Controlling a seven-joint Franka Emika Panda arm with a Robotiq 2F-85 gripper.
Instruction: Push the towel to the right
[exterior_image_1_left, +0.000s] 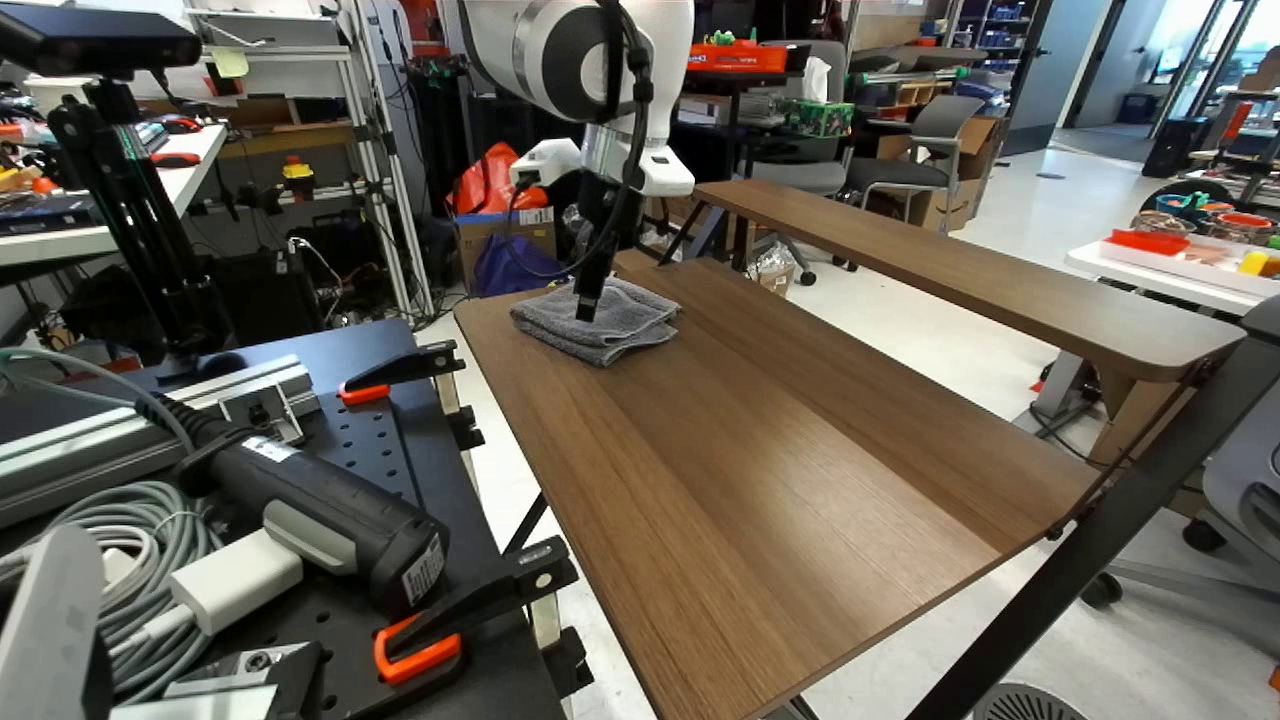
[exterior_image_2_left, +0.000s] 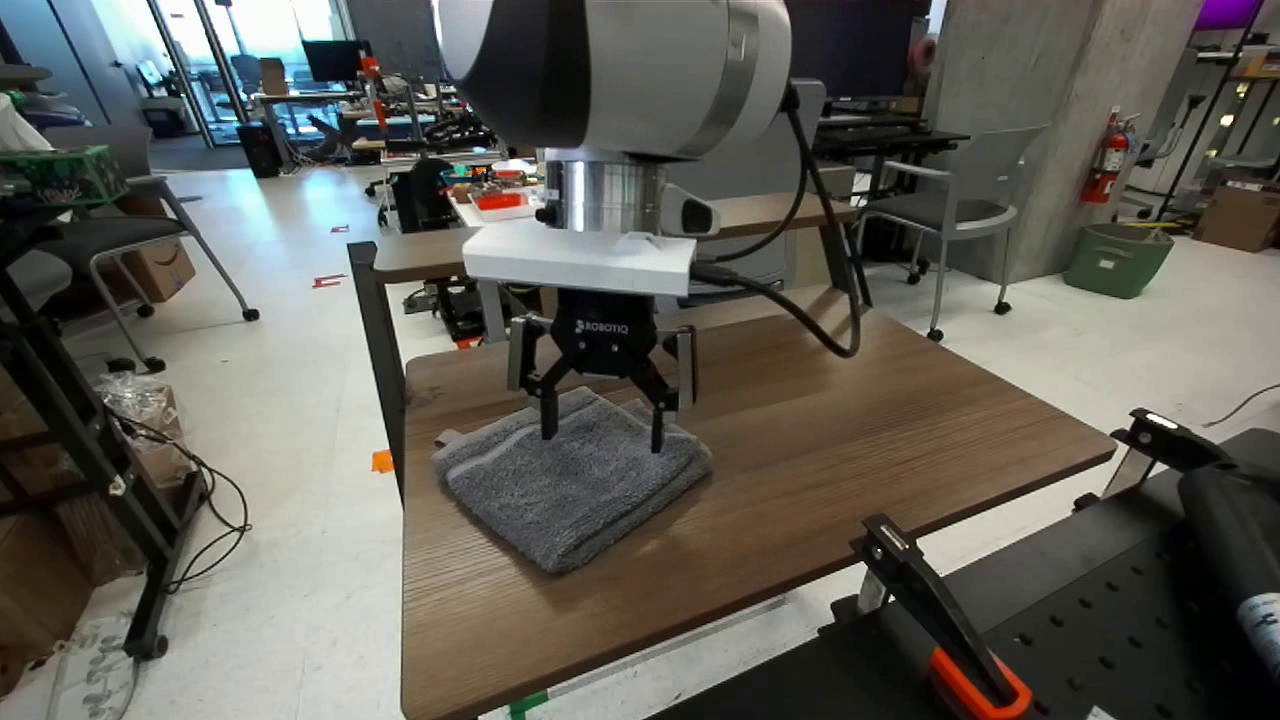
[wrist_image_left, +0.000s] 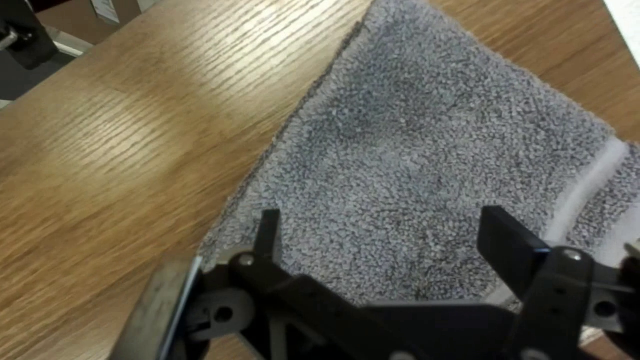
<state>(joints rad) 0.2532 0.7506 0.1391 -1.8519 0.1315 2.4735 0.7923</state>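
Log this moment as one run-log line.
jaws: open, over towel | grasp: none | contact: unclear | towel: grey, folded, on wooden table

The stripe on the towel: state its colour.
The stripe is whitish against the grey towel; it shows best in the wrist view.

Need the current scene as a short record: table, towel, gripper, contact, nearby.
table: brown, wood-grain top
towel: grey, folded in layers, pale stripe across it, lying near one end of the table
gripper: Robotiq, open, pointing down over the towel
contact: cannot tell whether the fingers touch the towel
nearby: black perforated work surface beside the table, two orange-and-black clamps at its edge
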